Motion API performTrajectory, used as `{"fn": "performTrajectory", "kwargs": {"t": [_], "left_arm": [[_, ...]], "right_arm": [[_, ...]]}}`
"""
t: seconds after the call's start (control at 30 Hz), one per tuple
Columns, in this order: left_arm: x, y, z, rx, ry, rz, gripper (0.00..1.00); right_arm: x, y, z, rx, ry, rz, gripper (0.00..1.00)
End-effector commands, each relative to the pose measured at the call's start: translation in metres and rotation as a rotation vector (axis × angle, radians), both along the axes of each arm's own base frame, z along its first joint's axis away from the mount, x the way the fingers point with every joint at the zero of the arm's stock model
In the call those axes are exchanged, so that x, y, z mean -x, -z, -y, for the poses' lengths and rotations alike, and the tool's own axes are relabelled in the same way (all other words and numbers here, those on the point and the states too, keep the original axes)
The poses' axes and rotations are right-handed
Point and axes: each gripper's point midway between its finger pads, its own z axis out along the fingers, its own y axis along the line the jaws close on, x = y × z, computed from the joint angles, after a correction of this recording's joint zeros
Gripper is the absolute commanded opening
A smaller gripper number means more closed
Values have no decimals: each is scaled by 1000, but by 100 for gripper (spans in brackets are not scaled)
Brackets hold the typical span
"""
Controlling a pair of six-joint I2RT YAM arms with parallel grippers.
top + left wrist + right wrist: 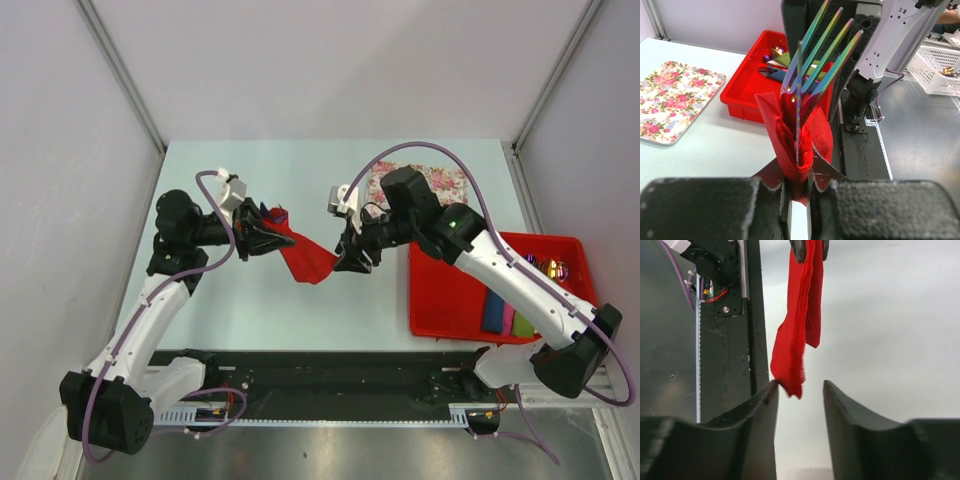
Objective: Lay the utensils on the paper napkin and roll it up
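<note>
My left gripper (262,232) is shut on one end of the red paper napkin (308,256), which is wrapped round the utensils and held above the table. In the left wrist view the iridescent fork (821,56) and a slim blade stick out of the napkin roll (790,145), pinched between the gripper's (799,192) jaws. My right gripper (346,262) is open at the napkin's other end. In the right wrist view the napkin's loose tip (796,340) hangs between the open gripper's (800,390) jaws and touches the left finger (765,405).
A red tray (450,300) at the right holds blue, pink and green napkin rolls (505,315) and spare cutlery (550,268). A floral mat (445,182) lies behind my right arm. A white basket (935,75) stands off the table.
</note>
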Motion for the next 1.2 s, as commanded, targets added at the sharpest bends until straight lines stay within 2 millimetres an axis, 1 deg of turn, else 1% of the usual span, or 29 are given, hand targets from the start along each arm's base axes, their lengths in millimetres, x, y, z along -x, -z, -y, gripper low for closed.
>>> {"fn": "performTrajectory", "kwargs": {"t": [0.0,0.03,0.07,0.13,0.17,0.23,0.3,0.33,0.4,0.47,0.53,0.57,0.6,0.67,0.73,0.77,0.87,0.97,1.0,1.13,1.17], "left_arm": [[4,-27,-1,22,19,102,0],[5,-27,-1,22,26,107,0],[5,-27,0,21,31,109,0],[2,-26,0,19,29,106,0],[2,-25,0,19,32,104,0],[2,-26,1,21,34,112,0],[3,-27,1,20,40,114,0],[3,-26,1,20,43,114,0],[5,-25,1,17,56,111,0],[9,-25,3,15,76,111,0],[14,-26,3,13,99,118,0],[17,-27,5,12,109,120,0],[19,-27,5,9,121,117,0],[25,-30,8,11,141,128,0],[28,-30,10,13,147,127,0],[30,-30,12,14,158,124,0],[29,-34,15,23,144,129,0],[25,-44,16,54,117,158,0],[26,-45,16,62,114,134,0],[24,-52,17,92,100,124,0],[21,-53,17,99,81,123,0]], "right_arm": [[5,-11,-2,-28,-54,22,37],[5,-14,-3,-33,-56,26,33],[4,-13,-4,-31,-58,20,28],[3,-14,-6,-31,-64,18,25],[3,-14,-7,-31,-68,15,20],[0,-13,-7,-28,-67,20,17],[-3,-15,-8,-32,-67,22,3],[-5,-16,-7,-33,-60,24,0],[-10,-16,-7,-36,-53,27,0],[-21,-13,-4,-33,-31,36,0],[-34,-6,-2,-21,-10,38,0],[-40,-5,-4,-25,-7,53,0],[-47,1,-7,-19,-3,45,0],[-56,1,-14,-35,-2,55,0],[-58,1,-23,-53,-21,48,0],[-56,-1,-29,-67,-36,54,0],[-48,2,-43,-81,-81,56,0],[-44,10,-50,-83,-98,49,0],[-43,11,-52,-86,-96,43,0],[-47,13,-61,-102,-82,46,0],[-51,12,-61,-98,-64,50,0]]}}
